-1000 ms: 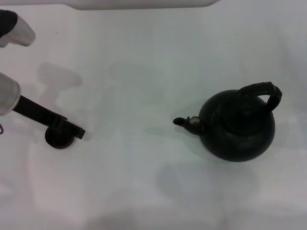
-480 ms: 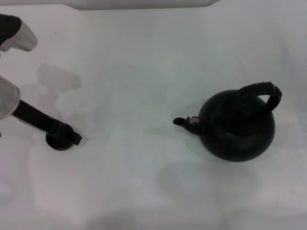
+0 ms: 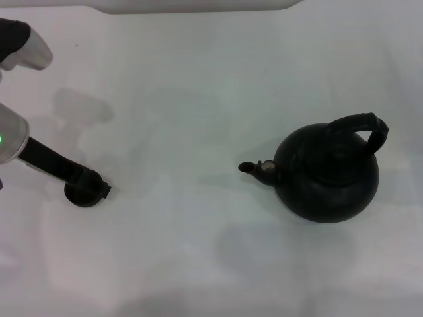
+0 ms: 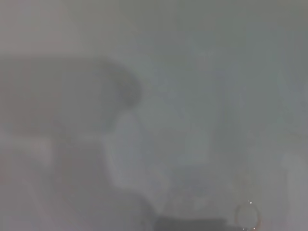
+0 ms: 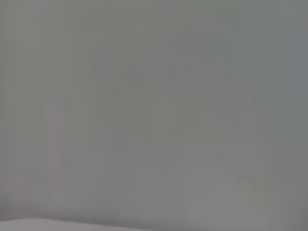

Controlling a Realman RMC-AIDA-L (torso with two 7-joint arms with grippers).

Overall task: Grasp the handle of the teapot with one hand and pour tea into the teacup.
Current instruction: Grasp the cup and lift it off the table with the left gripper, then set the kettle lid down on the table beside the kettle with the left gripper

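The round matte black teapot [image 3: 327, 178] stands upright on the white table at the right in the head view. Its short spout [image 3: 251, 168] points left and its arched black handle [image 3: 365, 125] rises at the far right side. The small dark teacup [image 3: 79, 195] stands at the left. My left gripper [image 3: 98, 187] reaches in from the left and lies over the cup's top, hiding part of it. I cannot tell whether it holds the cup. My right gripper is out of view; the right wrist view shows only bare pale surface.
The white table [image 3: 198, 119] spreads wide between cup and teapot. A white raised edge [image 3: 198, 5] runs along the far side. My left arm's grey link [image 3: 26, 46] shows at the upper left. The left wrist view is a grey blur.
My left gripper has drawn back a little to the left over the cup. The cup stays in about the same place. The teapot has not moved.
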